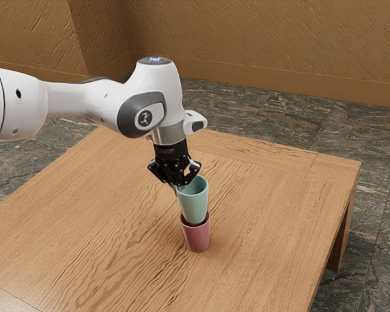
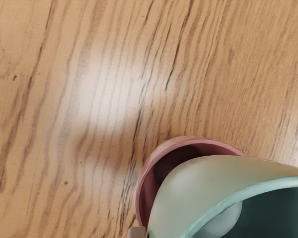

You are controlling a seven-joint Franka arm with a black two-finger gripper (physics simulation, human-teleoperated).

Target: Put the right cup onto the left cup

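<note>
Mint-green cup (image 1: 195, 203) clamped by its rim in your gripper (image 1: 181, 188), base within the mouth of the pink cup (image 1: 197, 238), you look nearly done, with only settling, release and retreat left.

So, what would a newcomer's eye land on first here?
Probably the big white arm entering from the exterior view's left, its black gripper at the rim of the mint cup. Next, the mint cup's lower end, down in the mouth of the pink cup on the wooden table.
</note>
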